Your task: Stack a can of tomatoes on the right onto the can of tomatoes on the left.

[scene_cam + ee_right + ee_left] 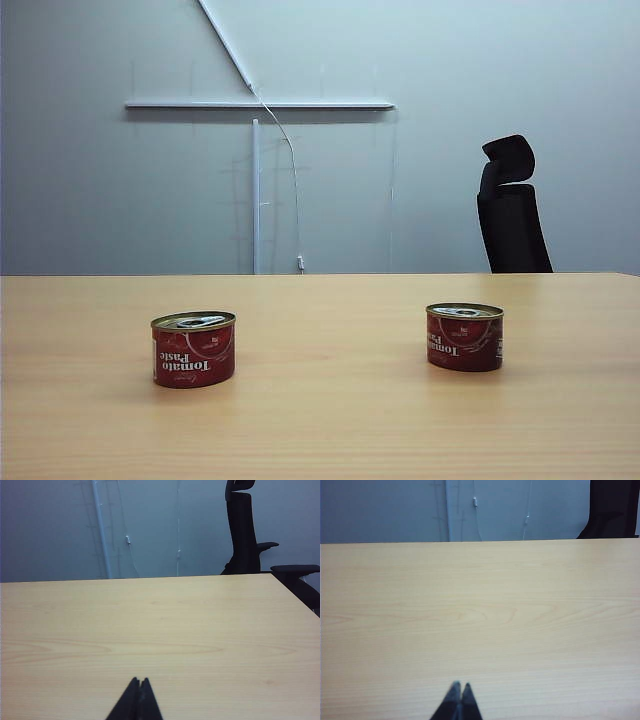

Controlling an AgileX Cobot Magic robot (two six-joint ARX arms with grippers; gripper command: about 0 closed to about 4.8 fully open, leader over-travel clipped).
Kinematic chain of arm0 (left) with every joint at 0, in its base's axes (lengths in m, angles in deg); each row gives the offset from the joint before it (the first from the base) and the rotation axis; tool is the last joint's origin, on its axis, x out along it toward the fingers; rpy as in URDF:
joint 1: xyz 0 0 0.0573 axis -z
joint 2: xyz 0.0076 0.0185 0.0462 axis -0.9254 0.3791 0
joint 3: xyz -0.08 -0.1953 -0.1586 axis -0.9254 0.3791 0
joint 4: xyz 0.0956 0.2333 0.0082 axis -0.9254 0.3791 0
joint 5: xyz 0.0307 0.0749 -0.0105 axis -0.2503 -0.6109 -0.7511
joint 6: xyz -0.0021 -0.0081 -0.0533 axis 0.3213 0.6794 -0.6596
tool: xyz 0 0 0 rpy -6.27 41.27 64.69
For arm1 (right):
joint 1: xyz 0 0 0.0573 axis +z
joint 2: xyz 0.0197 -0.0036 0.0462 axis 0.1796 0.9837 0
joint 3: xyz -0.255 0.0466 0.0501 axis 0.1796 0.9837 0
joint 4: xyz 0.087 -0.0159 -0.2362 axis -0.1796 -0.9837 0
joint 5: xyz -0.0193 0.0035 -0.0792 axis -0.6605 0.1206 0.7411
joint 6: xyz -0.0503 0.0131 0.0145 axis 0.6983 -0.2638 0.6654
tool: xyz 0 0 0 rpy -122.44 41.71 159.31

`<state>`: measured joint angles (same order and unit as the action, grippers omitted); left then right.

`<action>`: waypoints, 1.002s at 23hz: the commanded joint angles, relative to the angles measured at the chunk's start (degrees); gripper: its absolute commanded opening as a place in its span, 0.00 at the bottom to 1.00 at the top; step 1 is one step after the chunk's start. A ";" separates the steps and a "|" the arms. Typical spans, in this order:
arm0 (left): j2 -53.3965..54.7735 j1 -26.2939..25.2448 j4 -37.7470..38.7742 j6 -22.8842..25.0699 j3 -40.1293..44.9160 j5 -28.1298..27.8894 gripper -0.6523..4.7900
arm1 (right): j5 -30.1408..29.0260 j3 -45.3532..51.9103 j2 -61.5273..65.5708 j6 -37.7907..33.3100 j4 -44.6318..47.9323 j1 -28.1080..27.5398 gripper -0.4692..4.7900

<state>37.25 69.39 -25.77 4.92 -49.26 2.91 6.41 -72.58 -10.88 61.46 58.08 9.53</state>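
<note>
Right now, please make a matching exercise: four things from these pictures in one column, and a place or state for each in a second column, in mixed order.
Things:
1. left can
2. right can
3. office chair
4. left claw

Places or states:
A. behind the table's far edge, on the right
B. shut, holding nothing, over bare wood
C. upright on the table, left side of the exterior view
D. upright on the table, right side of the exterior view

Pairs: 1-C, 2-D, 3-A, 4-B. The right claw is shut too.
</note>
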 commanded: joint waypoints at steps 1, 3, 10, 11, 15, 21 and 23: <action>0.02 0.07 -0.90 0.42 -0.09 0.04 0.12 | 0.11 0.22 -0.09 -0.17 0.98 0.00 0.07; 0.02 0.07 -0.90 0.42 -0.09 0.04 0.12 | 0.09 0.22 -0.09 -0.20 0.98 0.00 0.07; 0.02 0.42 -0.90 0.42 -0.09 0.02 0.12 | -5.09 0.22 -0.09 -3.54 2.27 0.04 0.07; 0.02 0.94 -0.90 0.42 -0.09 -0.02 0.12 | -7.32 0.22 -0.09 -6.16 2.99 0.04 0.07; 0.02 10.38 -0.90 0.42 -0.09 0.00 0.12 | -12.76 -0.02 -0.09 -16.46 4.04 0.07 0.07; 0.07 34.58 -0.76 0.42 -0.09 0.22 0.12 | -15.19 -5.01 1.42 -18.82 -6.67 0.07 0.07; 0.39 38.18 -0.70 0.42 -0.09 0.20 0.12 | -15.67 -10.38 4.87 -15.26 -12.79 0.20 0.07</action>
<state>37.36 107.16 -25.75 4.94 -49.26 3.31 -8.68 -80.54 -7.65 43.36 47.57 9.59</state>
